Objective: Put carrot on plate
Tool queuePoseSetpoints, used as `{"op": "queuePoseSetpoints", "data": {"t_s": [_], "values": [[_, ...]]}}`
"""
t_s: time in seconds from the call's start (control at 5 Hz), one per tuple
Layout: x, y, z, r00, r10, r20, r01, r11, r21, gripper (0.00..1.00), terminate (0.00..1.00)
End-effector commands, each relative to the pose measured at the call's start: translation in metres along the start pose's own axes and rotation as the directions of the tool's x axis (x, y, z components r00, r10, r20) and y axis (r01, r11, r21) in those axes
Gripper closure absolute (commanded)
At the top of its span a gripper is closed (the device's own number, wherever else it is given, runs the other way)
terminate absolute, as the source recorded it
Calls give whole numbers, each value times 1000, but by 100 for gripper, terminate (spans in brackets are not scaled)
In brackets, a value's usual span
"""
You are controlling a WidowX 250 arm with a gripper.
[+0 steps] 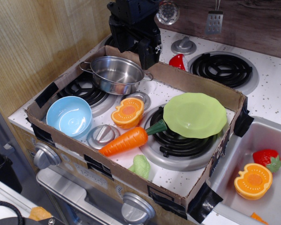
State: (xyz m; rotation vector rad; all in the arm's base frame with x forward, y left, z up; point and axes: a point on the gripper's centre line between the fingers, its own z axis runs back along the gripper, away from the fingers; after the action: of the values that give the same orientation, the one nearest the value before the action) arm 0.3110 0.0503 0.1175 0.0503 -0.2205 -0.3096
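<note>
The orange carrot (pixel 126 140) lies on the toy stove top, its dark green stem tip pointing up-right and touching the rim of the lime-green plate (pixel 195 115). The plate rests on the front right burner. My black gripper (pixel 147 52) hangs at the back of the cardboard frame, above and behind the steel pot, far from the carrot. Its fingers are open. It holds nothing that I can see.
A steel pot (pixel 116 74) sits at the back edge of the front left burner. A light blue bowl (pixel 69 116) is front left. A halved orange pumpkin toy (pixel 127 112) lies beside the carrot. A green toy (pixel 140 166) lies near the front cardboard wall (pixel 131 176). The sink (pixel 260 178) at right holds toys.
</note>
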Motion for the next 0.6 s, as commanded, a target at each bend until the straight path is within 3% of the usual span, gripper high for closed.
{"op": "queuePoseSetpoints", "data": {"t_s": [0.0, 0.2, 0.4], "values": [[0, 0, 0, 1000, 0, 0, 0, 1000, 0, 0, 0], [3, -31, 23, 999, -29, 21, 29, 1000, 2, 0, 0], [0, -50, 34, 996, -76, 45, 78, 996, -42, 0, 0]]}}
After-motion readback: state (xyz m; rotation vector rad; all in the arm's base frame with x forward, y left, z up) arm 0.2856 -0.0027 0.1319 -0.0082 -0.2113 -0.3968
